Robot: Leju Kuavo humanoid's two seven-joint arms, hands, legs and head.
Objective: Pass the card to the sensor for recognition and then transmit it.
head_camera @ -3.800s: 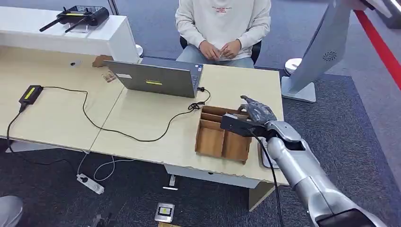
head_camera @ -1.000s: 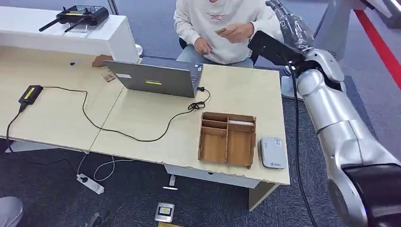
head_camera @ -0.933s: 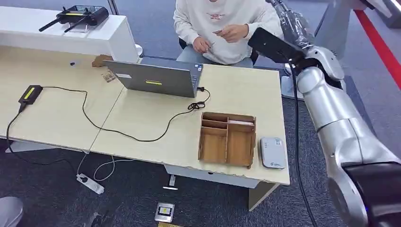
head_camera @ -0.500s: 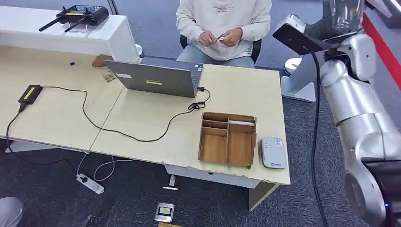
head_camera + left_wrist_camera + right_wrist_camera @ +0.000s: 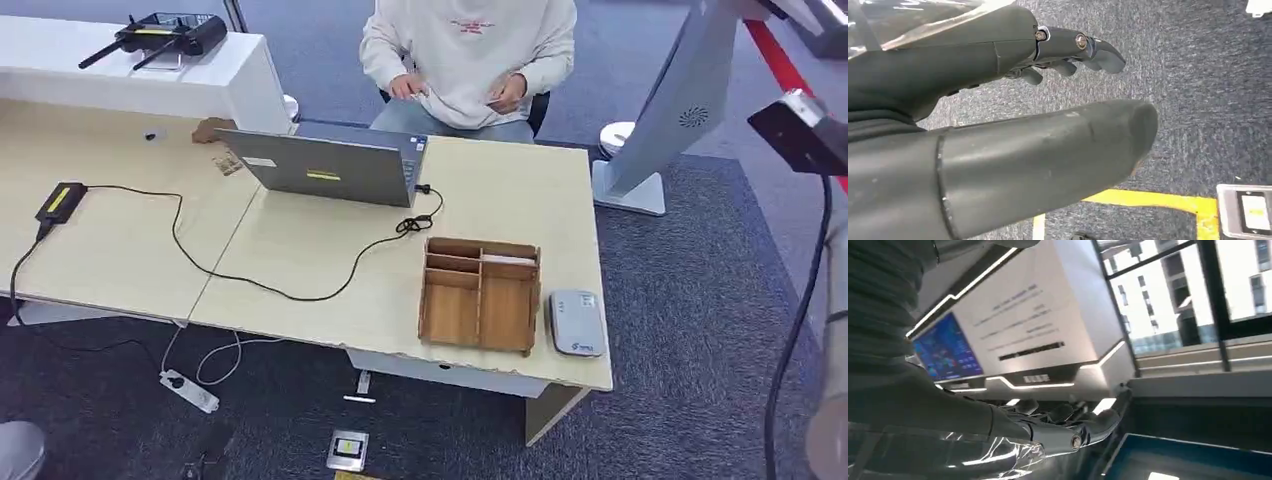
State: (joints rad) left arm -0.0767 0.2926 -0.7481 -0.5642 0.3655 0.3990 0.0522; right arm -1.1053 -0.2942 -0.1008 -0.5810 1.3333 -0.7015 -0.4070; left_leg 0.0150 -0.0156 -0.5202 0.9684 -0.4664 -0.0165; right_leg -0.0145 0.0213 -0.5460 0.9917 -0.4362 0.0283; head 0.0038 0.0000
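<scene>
Head view: sensor (image 5: 577, 322) beside table's (image 5: 500, 190) right edge; both hands (image 5: 998, 100) (image 5: 1048, 430) empty, fingers apart.

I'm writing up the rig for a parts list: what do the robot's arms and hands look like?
The left hand is dark grey, with a thick matte thumb, slimmer fingers pinned by small silver screws, and clear plastic film near the wrist. The right hand is likewise dark, film-wrapped, behind a grey ribbed cover. A black cable runs down the right arm from its black wrist camera.

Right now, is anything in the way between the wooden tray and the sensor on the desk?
Nothing visible is. The sensor lies just to the right of the wooden tray, with a narrow strip of bare desk between them. The laptop and its cable are farther left.
</scene>
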